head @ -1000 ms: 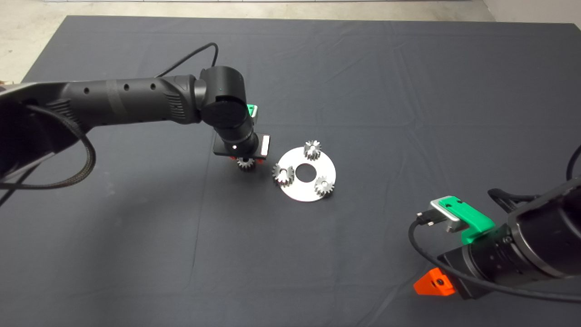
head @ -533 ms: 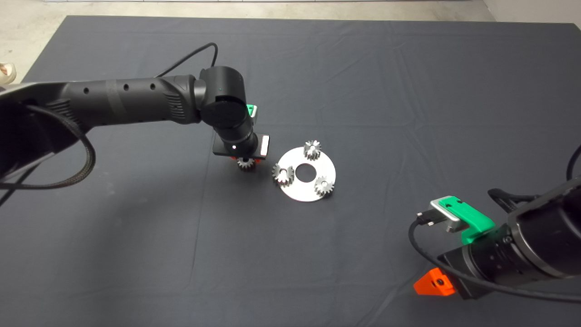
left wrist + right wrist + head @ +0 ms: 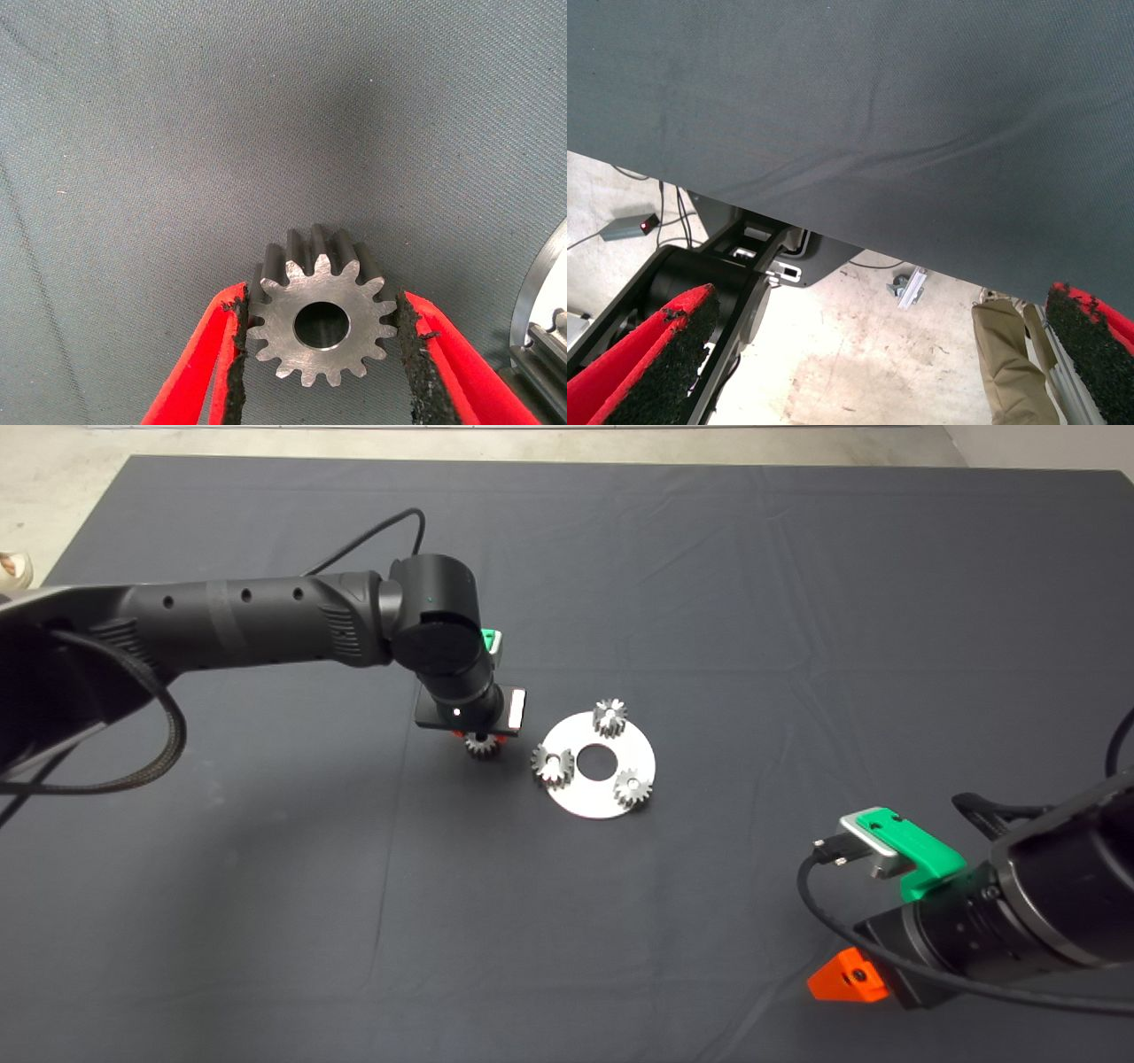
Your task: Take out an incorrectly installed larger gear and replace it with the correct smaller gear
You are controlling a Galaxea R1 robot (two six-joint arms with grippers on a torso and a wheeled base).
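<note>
My wrist camera shows my left tool (image 3: pixel 321 341) pinching the smaller gear (image 3: pixel 321 323), shiny, beside the plate (image 3: pixel 602 790); my right tool (image 3: pixel 881 354) gapes wide.

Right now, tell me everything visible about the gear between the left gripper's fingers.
The smaller gear is a silvery metal spur gear with pointed teeth and a round dark centre hole; its flat face looks dull and faintly scratched. It stands on the dark mat with that face toward the wrist camera, just off the metal disc that carries three other gears. The left gripper brackets it, a black pad at the teeth on each side. A firm grip cannot be confirmed.
</note>
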